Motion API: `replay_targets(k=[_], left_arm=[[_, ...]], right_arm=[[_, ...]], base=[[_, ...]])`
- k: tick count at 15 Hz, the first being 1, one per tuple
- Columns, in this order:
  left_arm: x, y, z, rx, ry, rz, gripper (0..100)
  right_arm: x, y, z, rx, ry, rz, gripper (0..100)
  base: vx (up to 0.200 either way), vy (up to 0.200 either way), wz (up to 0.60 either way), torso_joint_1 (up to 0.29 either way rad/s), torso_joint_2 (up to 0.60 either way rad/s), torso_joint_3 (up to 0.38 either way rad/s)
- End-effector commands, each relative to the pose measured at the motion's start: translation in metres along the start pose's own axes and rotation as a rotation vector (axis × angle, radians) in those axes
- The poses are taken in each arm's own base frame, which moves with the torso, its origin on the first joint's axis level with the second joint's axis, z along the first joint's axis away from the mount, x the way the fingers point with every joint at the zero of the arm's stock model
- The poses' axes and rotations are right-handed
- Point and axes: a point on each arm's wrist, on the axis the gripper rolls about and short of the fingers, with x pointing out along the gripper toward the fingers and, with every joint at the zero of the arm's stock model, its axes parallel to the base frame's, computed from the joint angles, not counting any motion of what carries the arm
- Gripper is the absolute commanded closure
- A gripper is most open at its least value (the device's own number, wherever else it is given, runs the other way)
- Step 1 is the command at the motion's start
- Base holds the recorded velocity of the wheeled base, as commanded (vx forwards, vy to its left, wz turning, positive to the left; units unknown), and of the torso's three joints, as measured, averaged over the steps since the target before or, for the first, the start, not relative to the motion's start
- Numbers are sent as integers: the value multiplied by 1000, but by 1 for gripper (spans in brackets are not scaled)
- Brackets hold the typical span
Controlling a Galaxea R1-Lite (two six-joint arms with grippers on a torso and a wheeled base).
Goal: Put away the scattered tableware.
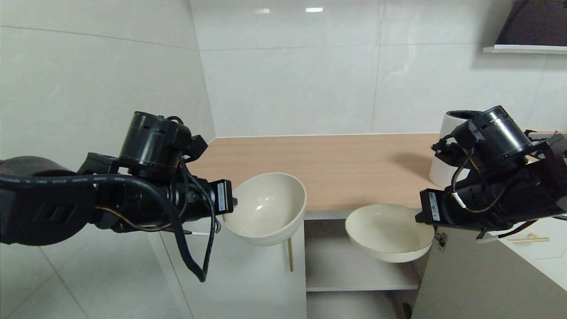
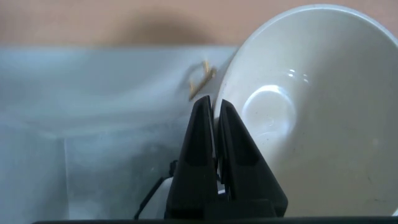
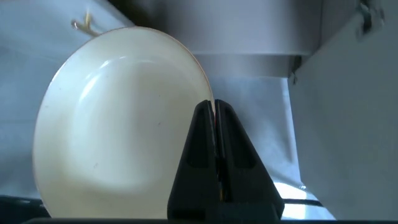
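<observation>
Bowl (image 1: pixel 266 208) — deep and cream — hangs from the left claw (image 1: pixel 232 203), whose two fingers are pressed together on its rim. It is held somewhat tilted, with its hollow open to the head view. Just under the bowl, past the claw's tip, a slim gold handle (image 1: pixel 290 254) runs down a white cabinet front (image 1: pixel 248 274). Across from it the right claw (image 1: pixel 419 217) is clamped the same way on the rim of a shallow cream plate (image 1: pixel 390 232). The plate juts out from the fingertips toward the left claw — the two dishes are near each other but apart. Below the plate lies an open cupboard with a white shelf (image 1: pixel 354 281), and under the right claw a grey cupboard door (image 1: pixel 469 274) stands open. Beyond both claws stretches a wooden countertop (image 1: pixel 336 161), and a white cylindrical container (image 1: pixel 445 150) stands on it behind the right claw's wrist
</observation>
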Motion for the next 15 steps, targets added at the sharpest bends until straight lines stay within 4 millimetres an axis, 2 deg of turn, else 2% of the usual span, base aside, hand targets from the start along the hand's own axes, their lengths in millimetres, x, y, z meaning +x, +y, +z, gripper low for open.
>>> replay_targets(k=[1, 8, 15], left_arm=[[5, 0, -2, 2, 15, 6, 100], [10, 0, -4, 5, 30, 10, 100], [14, 1, -5, 5, 40, 17, 100]], right_arm=[[4, -1, -3, -6, 8, -5, 100], [19, -1, -6, -26, 15, -18, 100], [21, -1, -6, -25, 18, -19, 100]], base=[[0, 0, 0, 0, 0, 0], [0, 0, 0, 0, 0, 0], [0, 0, 0, -154, 397, 235]])
